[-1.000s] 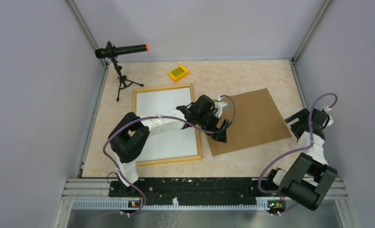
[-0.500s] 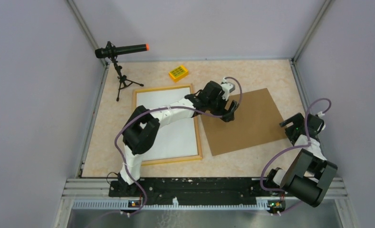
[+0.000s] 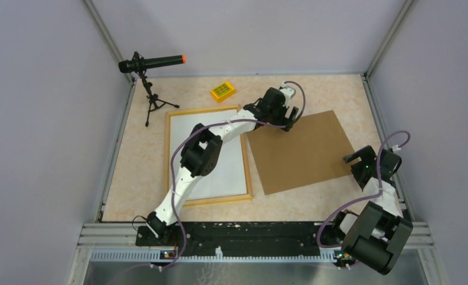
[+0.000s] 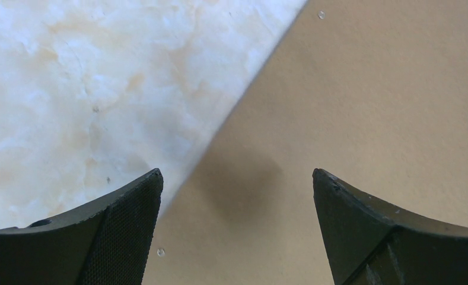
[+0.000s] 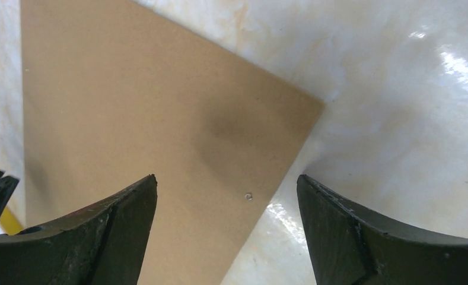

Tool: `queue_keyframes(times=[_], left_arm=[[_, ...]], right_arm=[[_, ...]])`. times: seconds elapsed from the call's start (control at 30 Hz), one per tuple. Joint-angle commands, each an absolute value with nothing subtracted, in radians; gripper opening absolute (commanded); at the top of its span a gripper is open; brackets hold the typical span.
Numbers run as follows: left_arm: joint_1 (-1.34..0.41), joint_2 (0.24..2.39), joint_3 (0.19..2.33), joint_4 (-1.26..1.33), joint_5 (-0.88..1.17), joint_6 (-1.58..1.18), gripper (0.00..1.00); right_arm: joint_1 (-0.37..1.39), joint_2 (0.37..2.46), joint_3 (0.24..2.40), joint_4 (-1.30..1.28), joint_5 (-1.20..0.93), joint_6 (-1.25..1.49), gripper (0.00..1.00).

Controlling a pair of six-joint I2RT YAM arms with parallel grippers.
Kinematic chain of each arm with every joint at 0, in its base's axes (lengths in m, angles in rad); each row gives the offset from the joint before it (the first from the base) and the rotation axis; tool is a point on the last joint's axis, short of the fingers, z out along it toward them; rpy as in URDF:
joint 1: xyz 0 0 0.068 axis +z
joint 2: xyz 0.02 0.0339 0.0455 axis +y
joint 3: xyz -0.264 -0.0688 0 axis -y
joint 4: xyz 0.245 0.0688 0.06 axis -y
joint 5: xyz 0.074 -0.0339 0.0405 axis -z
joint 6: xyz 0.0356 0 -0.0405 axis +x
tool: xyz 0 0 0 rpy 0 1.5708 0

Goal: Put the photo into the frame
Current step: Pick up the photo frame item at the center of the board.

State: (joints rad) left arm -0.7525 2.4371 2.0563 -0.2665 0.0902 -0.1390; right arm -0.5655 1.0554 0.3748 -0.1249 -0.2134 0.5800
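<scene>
1. The photo lies white side up inside the frame
2. Left gripper is wide open and empty, above the edge of the board
3. Right gripper is wide open and empty, above a board corner

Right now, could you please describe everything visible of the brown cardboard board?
The brown cardboard board is a plain, matte rectangle lying flat and askew on the marbled table, right of the frame. The open left end effector is over its far-left edge, the open right end effector over its right corner.
</scene>
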Motion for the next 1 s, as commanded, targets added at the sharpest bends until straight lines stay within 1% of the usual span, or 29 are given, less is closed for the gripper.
queue_keyframes(times=[0.0, 0.2, 0.33, 0.43, 0.53, 0.6, 0.8, 0.97], left_arm=[[-0.722, 2.492, 2.174, -0.299, 0.097, -0.151, 0.98], [-0.711, 2.537, 2.162, -0.316, 0.199, -0.223, 0.98], [-0.694, 2.563, 2.163, -0.322, 0.291, -0.264, 0.98], [-0.682, 2.571, 2.157, -0.356, 0.322, -0.304, 0.98], [-0.672, 2.555, 2.096, -0.342, 0.361, -0.346, 0.97], [-0.670, 2.542, 2.058, -0.327, 0.388, -0.383, 0.97], [-0.671, 2.521, 1.957, -0.261, 0.488, -0.531, 0.94], [-0.670, 2.487, 1.857, -0.185, 0.522, -0.583, 0.94]], right_arm=[[-0.564, 1.016, 0.342, -0.146, -0.305, 0.623, 0.86], [-0.563, 1.010, 0.312, -0.108, -0.377, 0.669, 0.85], [-0.562, 1.012, 0.280, -0.070, -0.430, 0.693, 0.84], [-0.559, 1.025, 0.263, -0.050, -0.473, 0.694, 0.82], [-0.541, 1.051, 0.228, 0.043, -0.578, 0.735, 0.80], [-0.505, 1.073, 0.217, 0.131, -0.610, 0.769, 0.80], [-0.368, 1.122, 0.225, 0.349, -0.643, 0.904, 0.80], [-0.350, 1.064, 0.235, 0.374, -0.622, 0.976, 0.80]])
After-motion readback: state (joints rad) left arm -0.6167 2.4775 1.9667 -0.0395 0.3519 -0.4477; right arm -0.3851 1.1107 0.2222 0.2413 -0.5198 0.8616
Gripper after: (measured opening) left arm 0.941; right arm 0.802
